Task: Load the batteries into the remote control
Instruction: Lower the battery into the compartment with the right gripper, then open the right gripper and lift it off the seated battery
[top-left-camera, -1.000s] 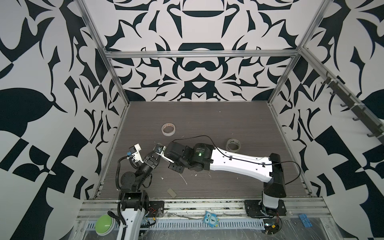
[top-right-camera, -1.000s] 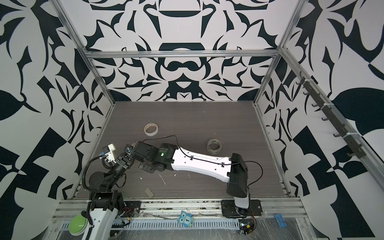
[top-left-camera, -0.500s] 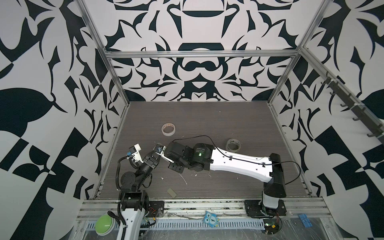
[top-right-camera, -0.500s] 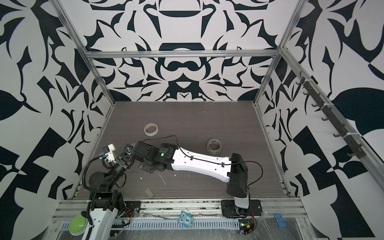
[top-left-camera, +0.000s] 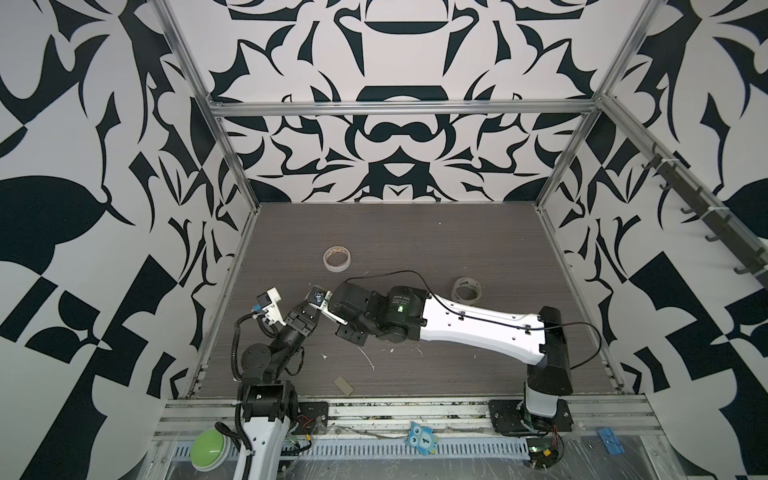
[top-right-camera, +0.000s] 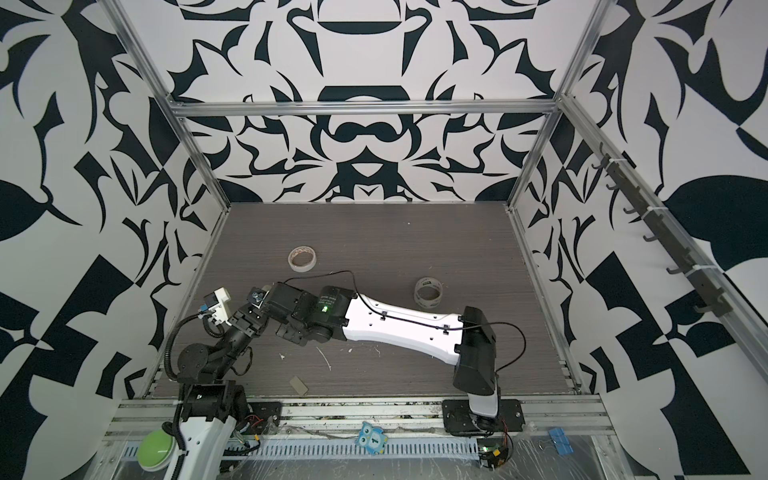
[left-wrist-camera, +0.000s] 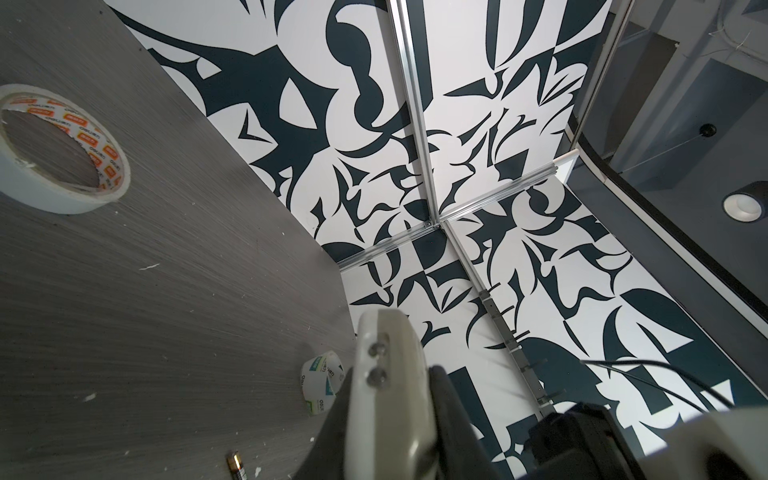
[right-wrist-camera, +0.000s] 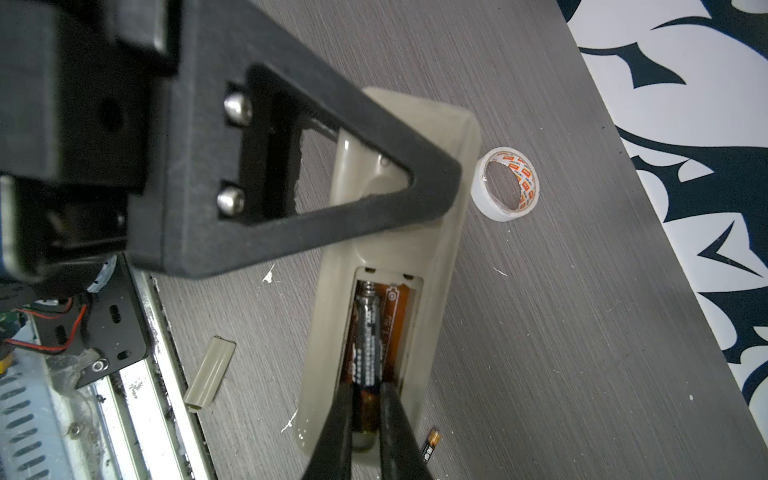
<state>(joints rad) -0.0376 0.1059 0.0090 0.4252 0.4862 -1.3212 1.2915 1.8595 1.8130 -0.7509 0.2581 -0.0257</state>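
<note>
My left gripper (left-wrist-camera: 390, 374) is shut on the beige remote control (right-wrist-camera: 415, 232) and holds it tilted above the table at the front left (top-left-camera: 311, 307). The remote's back faces my right wrist camera, and its battery compartment is uncovered. One dark battery (right-wrist-camera: 368, 332) lies inside the compartment against the spring. My right gripper (right-wrist-camera: 369, 390) is shut on that battery's gold end, with a finger on each side. A second battery (right-wrist-camera: 430, 446) lies on the table beside the remote, and shows in the left wrist view as battery (left-wrist-camera: 236, 465).
A white tape roll (top-left-camera: 337, 258) lies behind the grippers and a clear tape roll (top-left-camera: 466, 289) to the right. The beige compartment cover (top-left-camera: 344, 385) lies near the front rail. White scraps (top-left-camera: 368, 359) dot the table. The left wall stands close by.
</note>
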